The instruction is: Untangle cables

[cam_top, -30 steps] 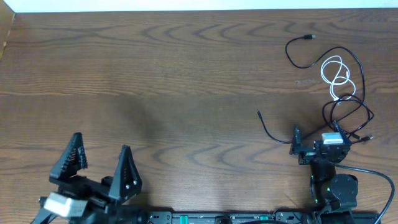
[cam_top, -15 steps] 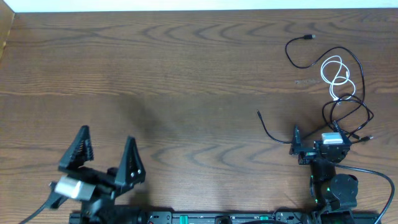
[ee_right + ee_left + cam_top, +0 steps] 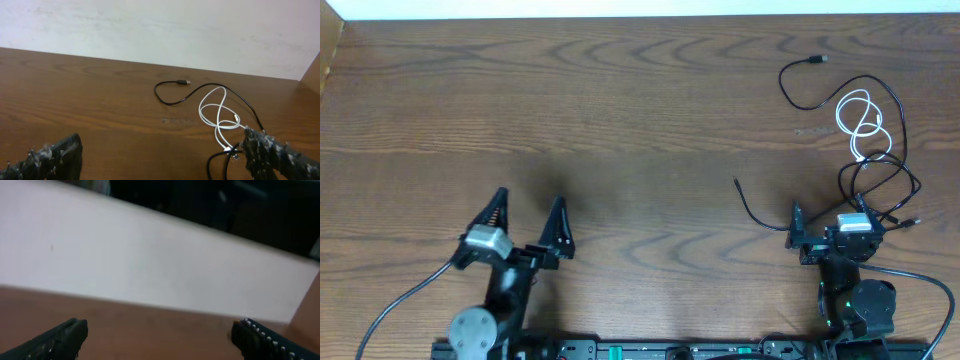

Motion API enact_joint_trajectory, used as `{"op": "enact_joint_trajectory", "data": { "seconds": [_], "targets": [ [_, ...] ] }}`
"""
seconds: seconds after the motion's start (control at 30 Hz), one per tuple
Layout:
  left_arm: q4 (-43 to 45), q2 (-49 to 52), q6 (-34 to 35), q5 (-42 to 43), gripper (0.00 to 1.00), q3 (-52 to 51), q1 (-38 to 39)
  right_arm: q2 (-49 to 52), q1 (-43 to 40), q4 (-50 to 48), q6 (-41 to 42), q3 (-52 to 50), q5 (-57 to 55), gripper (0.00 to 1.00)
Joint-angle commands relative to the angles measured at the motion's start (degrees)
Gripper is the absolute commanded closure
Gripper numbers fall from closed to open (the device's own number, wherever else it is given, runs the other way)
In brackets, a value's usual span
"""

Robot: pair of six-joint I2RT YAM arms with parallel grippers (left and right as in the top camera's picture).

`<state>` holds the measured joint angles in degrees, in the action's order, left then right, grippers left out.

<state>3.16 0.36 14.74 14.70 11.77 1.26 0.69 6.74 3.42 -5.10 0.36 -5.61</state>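
The cables (image 3: pixel 865 155) lie in a loose tangle at the far right of the desk (image 3: pixel 620 110), the short white one (image 3: pixel 839 113) crossing the black ones (one black plug end (image 3: pixel 817 61) lies out alone). Just beside them the right fingers (image 3: pixel 265 152) stand wide open, holding nothing. The left fingers (image 3: pixel 559 225), well apart from the cables, are spread open and empty too.

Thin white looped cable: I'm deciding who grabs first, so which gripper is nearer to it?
Right. The right gripper sits just on the robot's side of the thin white looped cable; the left gripper is far off across the wooden table.
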Motion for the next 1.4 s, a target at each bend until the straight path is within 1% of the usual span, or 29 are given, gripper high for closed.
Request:
{"op": "enact_joint_trajectory", "data": {
  "seconds": [0.0, 0.2, 0.63, 0.9, 1.37],
  "targets": [
    [0.96, -0.31, -0.52, -0.15, 0.02, -3.15, 0.98, -0.39, 0.39, 0.09, -0.76, -0.09, 0.15, 0.01],
    [1.07, -0.31, -0.52, -0.13, 0.02, -7.48, 1.46, -0.39, 0.39, 0.07, -0.76, -0.09, 0.17, 0.01],
    [1.29, -0.31, -0.52, -0.13, 0.02, -11.37, 1.44, -0.39, 0.39, 0.07, -0.76, -0.09, 0.15, 0.01],
    [-5.81, -0.31, -0.52, -0.15, 0.02, -11.54, 1.44, -0.39, 0.39, 0.09, -0.79, -0.09, 0.15, 0.01],
    [-5.88, -0.15, -0.52, -0.15, 0.02, -11.54, 1.44, -0.39, 0.39, 0.09, -0.76, -0.09, 0.15, 0.01]
  ]
}}
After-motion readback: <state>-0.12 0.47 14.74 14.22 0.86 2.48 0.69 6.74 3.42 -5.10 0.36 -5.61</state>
